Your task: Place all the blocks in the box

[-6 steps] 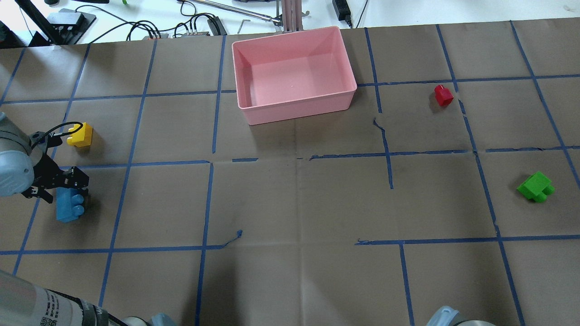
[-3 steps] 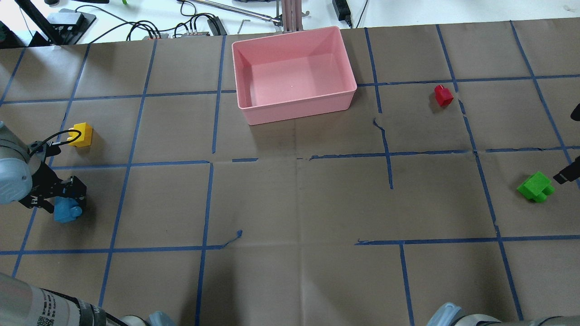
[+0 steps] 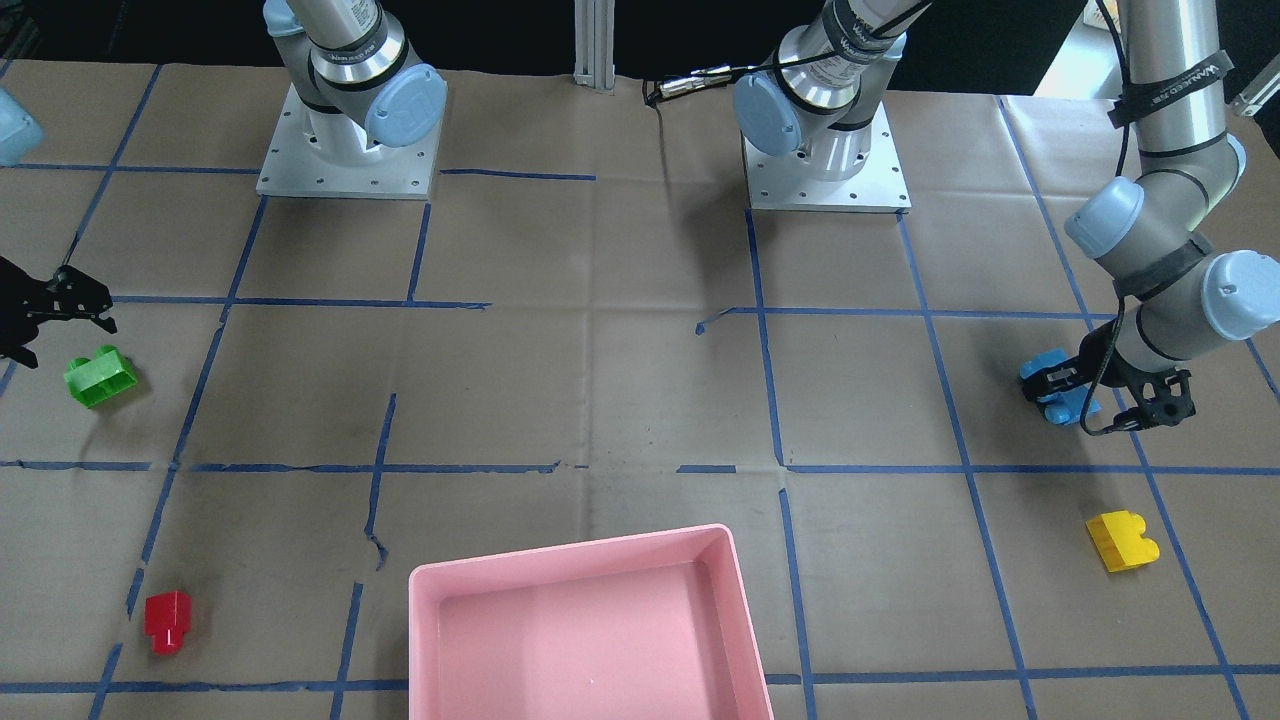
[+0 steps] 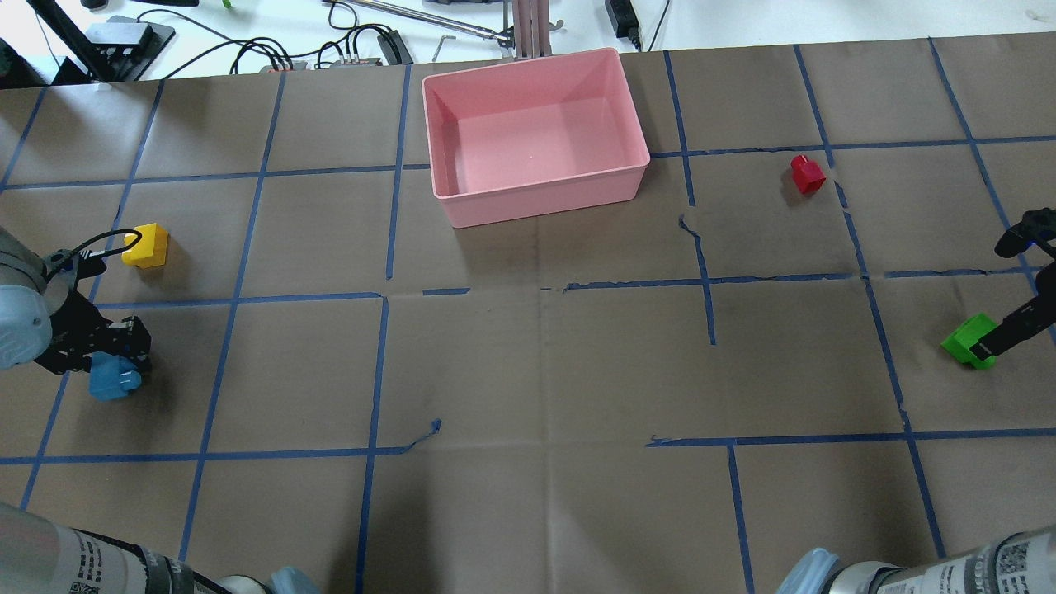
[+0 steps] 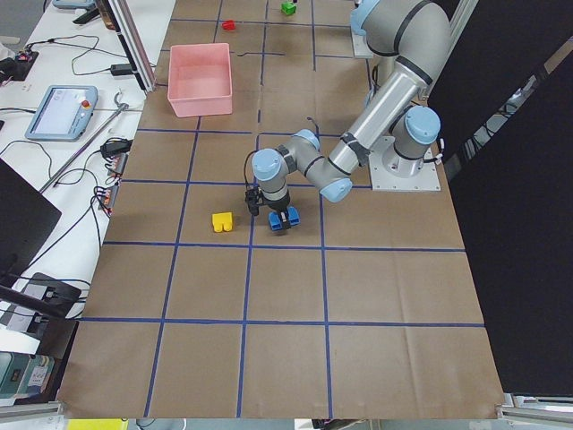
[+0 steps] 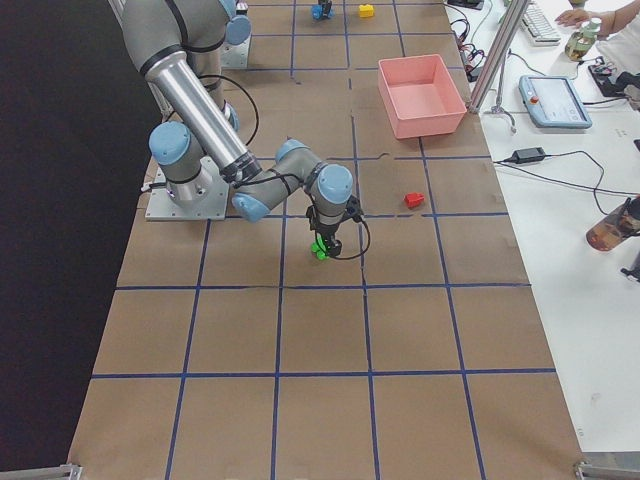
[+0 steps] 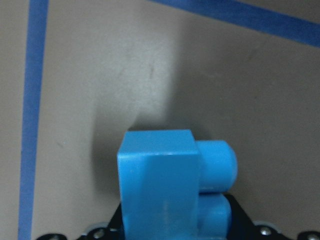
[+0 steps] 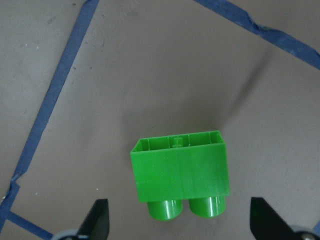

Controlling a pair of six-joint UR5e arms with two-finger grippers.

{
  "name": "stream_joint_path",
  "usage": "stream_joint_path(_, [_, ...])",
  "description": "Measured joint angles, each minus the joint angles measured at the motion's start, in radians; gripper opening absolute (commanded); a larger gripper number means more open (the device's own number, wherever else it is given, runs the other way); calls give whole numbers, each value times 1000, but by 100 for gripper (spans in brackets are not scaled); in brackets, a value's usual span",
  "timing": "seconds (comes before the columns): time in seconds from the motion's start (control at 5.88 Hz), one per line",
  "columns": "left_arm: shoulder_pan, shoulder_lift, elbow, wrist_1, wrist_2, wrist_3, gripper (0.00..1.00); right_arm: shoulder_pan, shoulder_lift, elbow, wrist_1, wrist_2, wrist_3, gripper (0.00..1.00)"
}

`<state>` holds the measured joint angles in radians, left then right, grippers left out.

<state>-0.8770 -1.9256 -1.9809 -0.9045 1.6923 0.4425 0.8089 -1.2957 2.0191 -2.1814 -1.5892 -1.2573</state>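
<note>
My left gripper point(image 4: 111, 356) is closing on the light-blue brick point(image 4: 111, 384) at the table's left edge; the brick fills the left wrist view point(image 7: 165, 190). My right gripper point(image 4: 1015, 280) is open and hangs over the green brick point(image 4: 964, 342), with its fingertips point(image 8: 100, 220) on either side of the brick point(image 8: 180, 172). The yellow brick point(image 4: 147, 246) lies just beyond the left gripper. The red brick point(image 4: 807, 174) lies right of the pink box point(image 4: 536, 202), which holds nothing.
Brown paper with blue tape lines covers the table. Cables and tools lie past the far edge, behind the box. The arm bases point(image 3: 345, 150) stand at the robot's side of the table.
My left gripper has begun to close on the light-blue brick. My right gripper has come in from the right edge over the green brick.
</note>
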Motion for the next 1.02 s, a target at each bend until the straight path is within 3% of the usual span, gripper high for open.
stream_joint_path(0.51, [-123, 78, 60, -67, -45, -12, 0, 0, 43, -2, -27, -2, 8, 99])
stream_joint_path(0.68, [-141, 89, 70, -71, -64, -14, 0, -1, 48, -2, -27, 0, 15, 82])
stream_joint_path(0.85, [-159, 95, 91, -80, -91, -14, 0, -1, 50, -1, -27, 5, 18, 58])
stream_joint_path(1.02, [-210, 89, 165, -111, -138, -16, 0, -1, 51, -1, -26, 8, 20, 38])
